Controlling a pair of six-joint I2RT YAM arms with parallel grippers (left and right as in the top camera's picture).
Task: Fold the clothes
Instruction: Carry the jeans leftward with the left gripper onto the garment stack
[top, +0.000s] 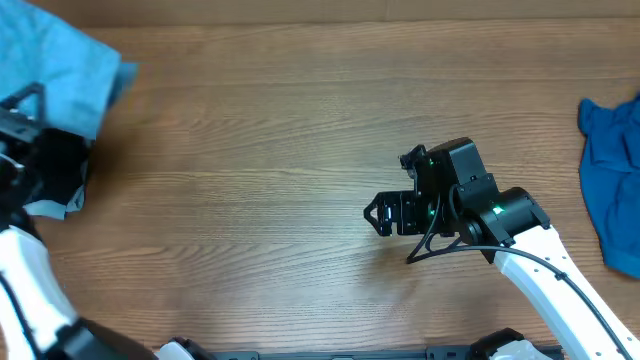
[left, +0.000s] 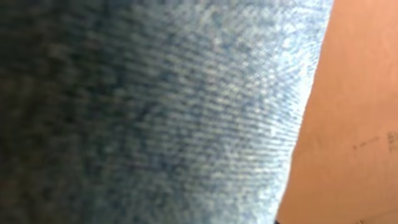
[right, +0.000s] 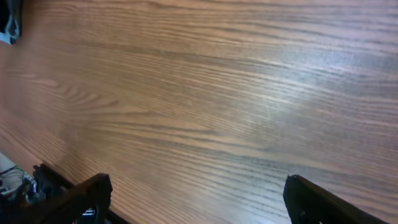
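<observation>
Clothes were in two places in the overhead view: light denim held up by the left gripper in the upper left corner and blue denim at the right edge, well apart, both cut off by the frame. Only the left wrist view showed the weave: the light denim filled nearly all of it, close and blurred, with a strip of printed cardboard down the right side. From overhead, the left gripper was a dark mass on the lower edge of the light denim. Its jaws were clamped on cloth.

The right gripper hung over bare wood at centre right, touching neither garment. Its wrist view alone showed the fingers wide apart, one in each lower corner, with only wood grain between them. Two white arms entered from the bottom edge.
</observation>
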